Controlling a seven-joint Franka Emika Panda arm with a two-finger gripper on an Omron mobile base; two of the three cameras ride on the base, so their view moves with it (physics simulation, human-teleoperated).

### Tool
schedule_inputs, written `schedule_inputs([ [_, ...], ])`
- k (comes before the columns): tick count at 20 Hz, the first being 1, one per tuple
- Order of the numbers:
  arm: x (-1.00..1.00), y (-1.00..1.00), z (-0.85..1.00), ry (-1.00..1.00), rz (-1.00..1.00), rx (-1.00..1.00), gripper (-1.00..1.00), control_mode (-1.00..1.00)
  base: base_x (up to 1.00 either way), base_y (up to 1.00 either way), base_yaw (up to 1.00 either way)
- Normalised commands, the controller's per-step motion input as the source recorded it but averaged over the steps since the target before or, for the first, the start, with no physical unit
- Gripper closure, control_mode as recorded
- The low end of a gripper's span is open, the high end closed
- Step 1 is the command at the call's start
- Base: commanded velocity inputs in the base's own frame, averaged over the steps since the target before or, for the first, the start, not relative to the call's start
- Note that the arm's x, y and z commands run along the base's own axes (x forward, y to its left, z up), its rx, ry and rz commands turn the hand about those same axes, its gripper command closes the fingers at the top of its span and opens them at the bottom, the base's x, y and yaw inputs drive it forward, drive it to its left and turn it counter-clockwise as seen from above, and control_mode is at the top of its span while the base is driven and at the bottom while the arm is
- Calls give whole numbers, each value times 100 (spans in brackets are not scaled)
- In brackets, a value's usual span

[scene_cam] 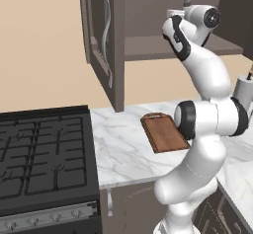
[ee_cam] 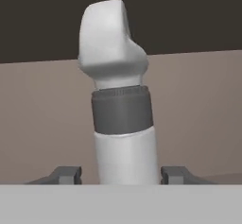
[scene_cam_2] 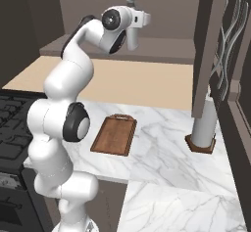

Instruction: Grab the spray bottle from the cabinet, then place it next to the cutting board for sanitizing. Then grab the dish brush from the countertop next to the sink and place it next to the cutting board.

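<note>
The bottle point(ee_cam: 120, 109) stands upright on the cabinet point(scene_cam: 148, 47) shelf, between the pincer point(ee_cam: 120, 175) tips. Below, the board point(scene_cam: 164, 133) lies on the counter point(scene_cam: 123, 149), right of the stove point(scene_cam: 42, 159).

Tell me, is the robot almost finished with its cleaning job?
Not nearly. The cabinet door is open, and the hand is up at the shelf with its fingertips either side of the spray bottle; I cannot tell whether they grip it yet. The bottle must go beside the cutting board on the countertop. Then comes the dish brush.
</note>
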Motion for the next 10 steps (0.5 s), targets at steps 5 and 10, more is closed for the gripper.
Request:
schedule_inputs([
  [5,29,22,0,10,-1,0,100,-100,0,0,0],
  [10,2,10,-3,0,0,0,100,-100,0,0,0],
])
